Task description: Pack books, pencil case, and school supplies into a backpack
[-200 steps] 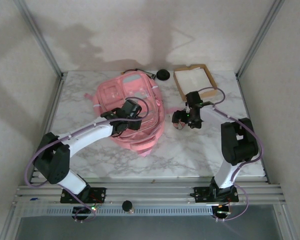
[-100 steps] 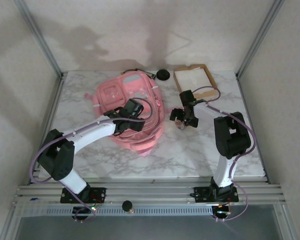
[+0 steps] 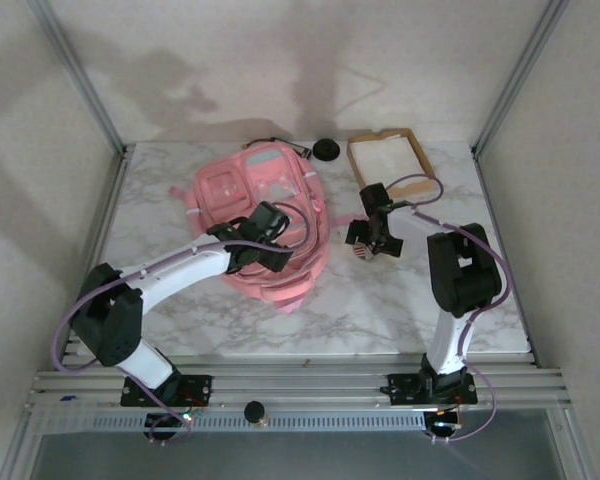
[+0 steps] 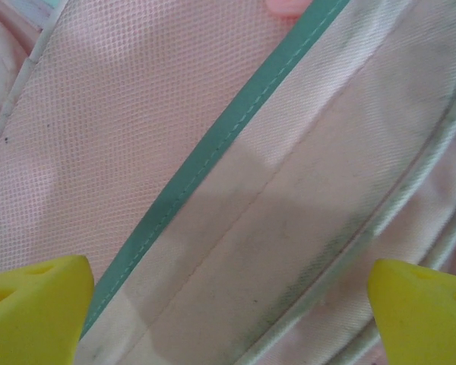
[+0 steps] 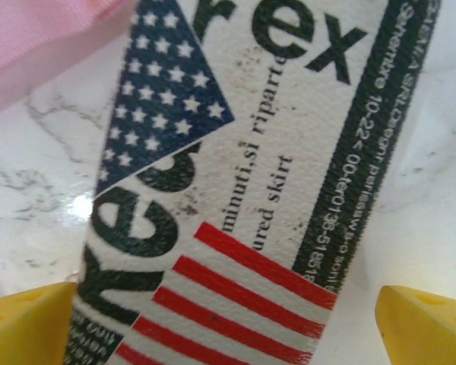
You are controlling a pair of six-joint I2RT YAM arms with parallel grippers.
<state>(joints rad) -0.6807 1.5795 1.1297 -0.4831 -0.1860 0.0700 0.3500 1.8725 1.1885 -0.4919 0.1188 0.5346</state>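
Note:
The pink backpack (image 3: pixel 242 200) lies flat on the marble table, left of centre. My left gripper (image 3: pixel 271 250) hovers over its lower right part. In the left wrist view its yellow fingertips (image 4: pixel 32 308) stand wide apart, open, above pale fabric and a teal trim strip (image 4: pixel 213 148). A pencil case (image 5: pixel 243 198) printed with stars, red stripes and black lettering lies on the table beside the backpack's edge (image 5: pixel 30 46). My right gripper (image 5: pixel 228 327) straddles it, open, with a gap at the right finger. From above the case (image 3: pixel 357 251) peeks out under that gripper (image 3: pixel 365 241). The books and other school supplies are out of view.
A shallow cardboard tray with white lining (image 3: pixel 387 160) sits at the back right. A small black round object (image 3: pixel 326 150) lies behind the backpack. Metal frame posts and walls bound the table on three sides.
The left gripper's jaws have spread wider over the backpack. The right arm has lowered its gripper slightly, over the pencil case.

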